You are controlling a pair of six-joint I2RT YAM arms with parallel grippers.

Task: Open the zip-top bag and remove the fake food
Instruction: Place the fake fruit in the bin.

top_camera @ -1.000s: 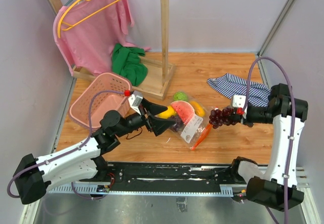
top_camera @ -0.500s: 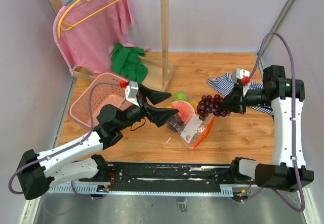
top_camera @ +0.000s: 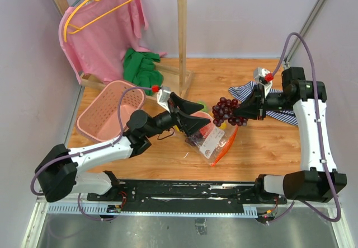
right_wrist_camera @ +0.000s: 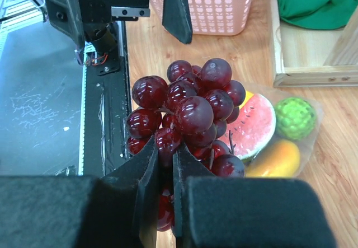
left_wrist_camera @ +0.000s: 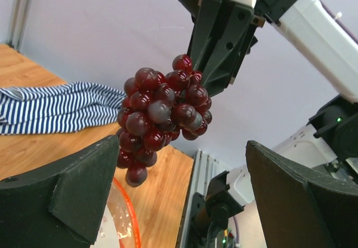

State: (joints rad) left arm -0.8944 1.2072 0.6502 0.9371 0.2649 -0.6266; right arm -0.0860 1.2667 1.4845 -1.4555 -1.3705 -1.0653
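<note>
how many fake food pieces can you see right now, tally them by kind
dark purple plastic grape bunch: 2
red plastic watermelon slice: 1
green round leafy plastic ball: 1
yellow-orange oval plastic fruit: 1
other yellow plastic fruit: 1
total: 6 in view; the grapes may hide more behind them

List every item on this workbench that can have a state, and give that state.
grape bunch: held in the air
right tool: shut on the grape bunch
left tool: open, empty
zip-top bag: lying on the table, watermelon slice inside
pink shirt: hanging on the rack
striped cloth: crumpled on the table
pink basket: upright, looks empty
</note>
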